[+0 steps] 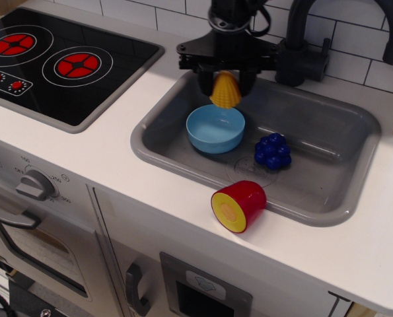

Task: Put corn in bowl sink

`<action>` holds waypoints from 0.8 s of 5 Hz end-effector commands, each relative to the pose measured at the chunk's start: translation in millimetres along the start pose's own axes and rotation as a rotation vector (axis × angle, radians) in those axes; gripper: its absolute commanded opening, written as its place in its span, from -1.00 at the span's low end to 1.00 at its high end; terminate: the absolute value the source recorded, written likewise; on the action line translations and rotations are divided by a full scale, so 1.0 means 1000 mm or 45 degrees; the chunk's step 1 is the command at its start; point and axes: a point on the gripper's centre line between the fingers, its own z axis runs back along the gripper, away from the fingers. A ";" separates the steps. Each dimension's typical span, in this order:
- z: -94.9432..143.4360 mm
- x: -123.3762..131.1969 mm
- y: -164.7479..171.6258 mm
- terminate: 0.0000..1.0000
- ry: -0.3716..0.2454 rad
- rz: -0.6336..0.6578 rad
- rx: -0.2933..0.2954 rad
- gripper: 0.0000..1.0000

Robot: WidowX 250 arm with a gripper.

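Note:
The yellow bumpy corn (225,90) hangs between the two black fingers of my gripper (225,84), which is shut on it. The corn is in the air above the far rim of the light blue bowl (215,129). The bowl stands upright and empty in the left part of the grey sink (315,198). The black arm rises out of the top of the view.
A blue grape cluster (273,151) lies in the sink right of the bowl. A red cylinder with a yellow end (238,205) lies on the sink's front rim. A black stovetop (57,63) is at the left. A dark faucet (302,46) stands behind the sink.

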 end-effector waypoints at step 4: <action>0.000 0.005 0.002 -1.00 -0.023 0.000 0.058 1.00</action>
